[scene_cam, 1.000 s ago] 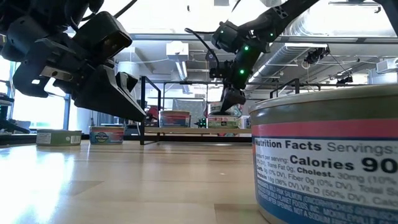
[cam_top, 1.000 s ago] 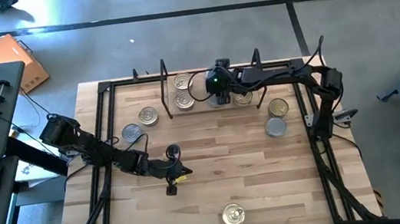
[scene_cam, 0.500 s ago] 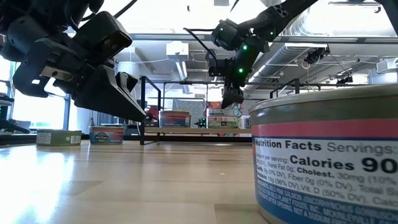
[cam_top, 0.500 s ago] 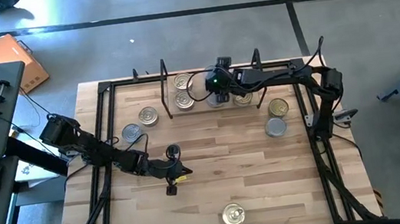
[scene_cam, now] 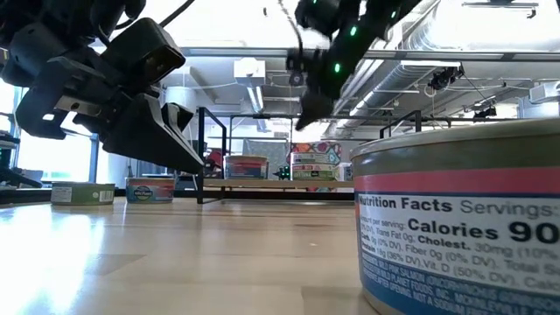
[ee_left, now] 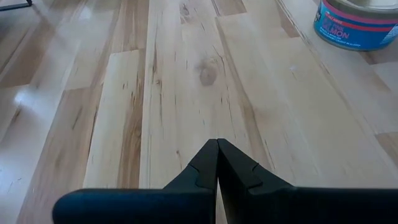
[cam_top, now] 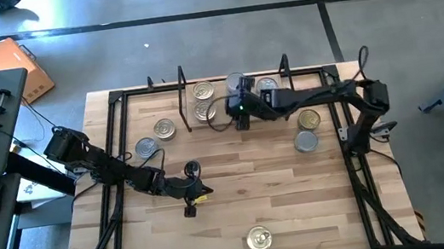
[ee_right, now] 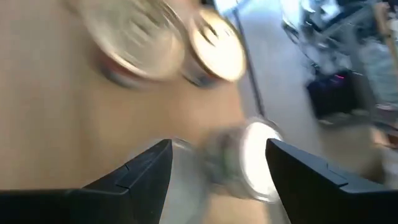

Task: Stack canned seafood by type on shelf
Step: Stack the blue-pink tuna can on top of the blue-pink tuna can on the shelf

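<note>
The shelf (cam_top: 223, 117) stands at the table's far edge with several cans on it: a pair at its left end (cam_top: 203, 99), a silver-lidded stack (cam_top: 236, 82) in the middle and a gold-lidded one (cam_top: 266, 86). In the low view the stack (scene_cam: 315, 163) rests on the board (scene_cam: 262, 182). My right gripper (cam_top: 238, 119) hangs open just in front of the shelf, raised (scene_cam: 308, 114), with nothing held. My left gripper (cam_top: 189, 211) is shut low over bare wood at the table's left middle.
Loose cans lie on the table: gold (cam_top: 165, 129) and silver (cam_top: 147, 148) left of the shelf, gold (cam_top: 309, 119) and silver (cam_top: 306, 140) on the right, one gold (cam_top: 259, 239) at the near edge. A black frame (cam_top: 118, 121) rims the table.
My right gripper has pulled back from the stack on the shelf, going up and toward the table's near edge while rolling at the wrist. Its fingers have stayed open. The stacked cans have kept their place on the board.
</note>
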`<move>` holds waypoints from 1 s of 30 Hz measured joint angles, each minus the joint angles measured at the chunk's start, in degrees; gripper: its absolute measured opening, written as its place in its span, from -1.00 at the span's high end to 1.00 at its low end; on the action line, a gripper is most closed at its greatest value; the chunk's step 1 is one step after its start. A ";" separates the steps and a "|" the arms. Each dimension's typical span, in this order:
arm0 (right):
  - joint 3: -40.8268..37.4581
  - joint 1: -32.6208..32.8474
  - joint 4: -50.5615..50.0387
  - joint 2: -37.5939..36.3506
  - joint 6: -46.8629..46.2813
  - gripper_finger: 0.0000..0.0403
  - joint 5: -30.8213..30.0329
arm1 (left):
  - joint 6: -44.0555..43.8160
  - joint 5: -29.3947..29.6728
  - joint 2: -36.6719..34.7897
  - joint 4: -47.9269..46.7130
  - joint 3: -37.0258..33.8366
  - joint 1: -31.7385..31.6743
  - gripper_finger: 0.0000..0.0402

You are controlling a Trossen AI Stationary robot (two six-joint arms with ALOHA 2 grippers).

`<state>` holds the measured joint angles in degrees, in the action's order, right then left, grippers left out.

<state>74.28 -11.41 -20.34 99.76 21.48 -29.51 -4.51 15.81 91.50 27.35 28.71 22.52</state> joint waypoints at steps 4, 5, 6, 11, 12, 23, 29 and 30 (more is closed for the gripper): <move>0.00 5.06 -0.75 -1.41 -8.60 -0.25 7.67 | 0.00 0.00 -0.02 -0.14 0.00 0.00 1.00; -0.02 6.36 -1.14 -1.37 -9.81 -0.25 9.44 | -0.10 0.00 -0.02 -0.14 0.00 0.01 1.00; -0.33 7.72 -1.41 -1.28 -10.88 -0.25 10.81 | -0.41 0.00 -0.02 -0.15 0.00 0.02 1.00; -6.74 15.42 4.38 -1.82 -16.55 -0.25 11.74 | -1.29 0.00 -0.02 -0.28 0.00 0.20 1.00; -7.91 16.96 6.30 -1.91 -18.50 -0.25 11.67 | -1.31 0.00 -0.02 -0.30 0.00 0.20 1.00; -20.69 35.33 39.86 -1.52 -31.18 -0.25 0.05 | -0.92 -0.01 -0.02 3.07 0.00 0.07 1.00; -29.60 40.90 55.85 -1.50 -36.16 -0.25 -9.55 | -0.81 -0.02 -0.02 4.39 0.00 -0.14 1.00; -30.80 41.33 57.39 -1.50 -36.86 -0.25 -10.52 | -0.81 -0.02 -0.02 4.90 0.00 -0.34 1.00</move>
<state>43.48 29.91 37.05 98.26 -15.38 -40.03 -5.32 15.79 91.48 32.26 28.71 22.18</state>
